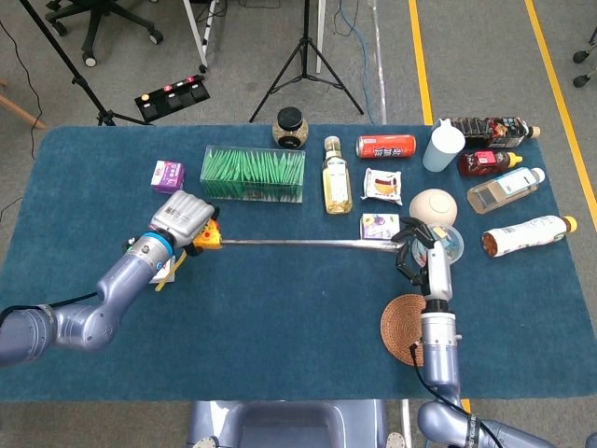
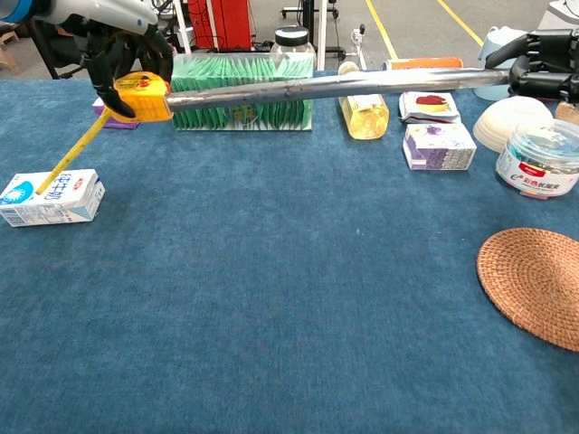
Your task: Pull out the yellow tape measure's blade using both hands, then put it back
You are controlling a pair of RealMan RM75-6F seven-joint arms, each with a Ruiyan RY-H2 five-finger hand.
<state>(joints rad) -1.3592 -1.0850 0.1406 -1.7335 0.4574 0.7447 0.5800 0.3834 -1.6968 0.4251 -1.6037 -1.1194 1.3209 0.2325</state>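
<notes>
Yellow tape measure (image 2: 141, 96) sits gripped in the left hand (image 1: 184, 217) above the left part of the blue table (image 2: 271, 298), its strap hanging toward the milk carton (image 2: 50, 196). From it the blade (image 2: 326, 86) runs level and taut across to the right hand (image 1: 418, 250), whose fingers are closed on the far tip near the plastic tub (image 2: 541, 160). To my eye it is drawn out well enough; for the return, both hands should keep the blade straight and close in slowly so it feeds back without kinking or snapping.
</notes>
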